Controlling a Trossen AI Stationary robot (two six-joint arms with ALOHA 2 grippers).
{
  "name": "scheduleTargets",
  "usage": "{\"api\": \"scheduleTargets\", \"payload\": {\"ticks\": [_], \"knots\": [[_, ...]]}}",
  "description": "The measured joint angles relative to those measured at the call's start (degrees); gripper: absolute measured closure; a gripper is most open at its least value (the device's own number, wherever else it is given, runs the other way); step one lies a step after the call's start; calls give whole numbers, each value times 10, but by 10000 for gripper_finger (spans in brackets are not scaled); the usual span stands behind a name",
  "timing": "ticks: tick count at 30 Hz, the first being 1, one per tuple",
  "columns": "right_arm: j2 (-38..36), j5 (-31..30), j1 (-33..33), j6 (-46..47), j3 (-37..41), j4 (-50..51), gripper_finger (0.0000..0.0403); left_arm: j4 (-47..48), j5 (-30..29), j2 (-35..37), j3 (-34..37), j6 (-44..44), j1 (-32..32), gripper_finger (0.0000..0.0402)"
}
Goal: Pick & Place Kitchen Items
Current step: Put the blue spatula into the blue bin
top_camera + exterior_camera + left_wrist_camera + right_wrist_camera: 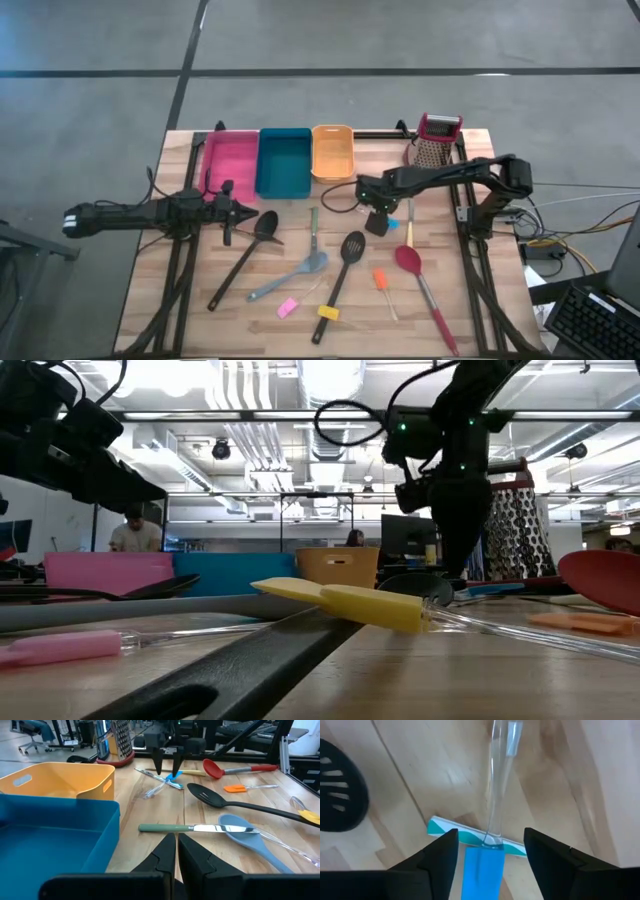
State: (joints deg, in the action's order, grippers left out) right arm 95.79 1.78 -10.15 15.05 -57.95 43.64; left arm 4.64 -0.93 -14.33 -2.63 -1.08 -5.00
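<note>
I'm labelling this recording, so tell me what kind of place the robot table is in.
Probably an open-plan lab or office workspace. The low view shows exposed ceiling ducts and strip lights, with a person at a desk beyond the table. The high view shows a polished concrete floor and a keyboard beside the wooden table.

Light was even and diffuse over the desk [440, 330] in the high view; utensils threw only faint, soft shadows onto the wood. The grey floor around it read duller. In the low view, ceiling strip lights [300, 415] behind the arms burned out to white glare, leaving both arms as near silhouettes. There the yellow spatula head was fairly sharp, while the black handle [200, 685] nearest the lens and the pink spatula head were soft. In the right wrist view the clear utensil handle was blurred, wood grain behind it smeared. The left wrist view was bright, its blue bin [50, 845] rim bowed.
</note>
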Motion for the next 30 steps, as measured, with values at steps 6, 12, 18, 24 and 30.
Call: {"api": "scheduleTargets", "payload": {"ticks": [6,12,18,24,30], "knots": [[26,0,-1,0,0,-8,163,0,0,-1,0,0,0,378],[45,-3,-13,1,2,-25,167,0,0,-1,0,0,0,378],[62,-5,-21,11,2,-47,199,-1,0,-1,0,0,0,378],[65,-15,-23,12,2,-47,255,-2,0,-2,0,0,0,378],[64,-21,-23,15,2,-50,348,-2,0,-2,0,0,0,378]]}}
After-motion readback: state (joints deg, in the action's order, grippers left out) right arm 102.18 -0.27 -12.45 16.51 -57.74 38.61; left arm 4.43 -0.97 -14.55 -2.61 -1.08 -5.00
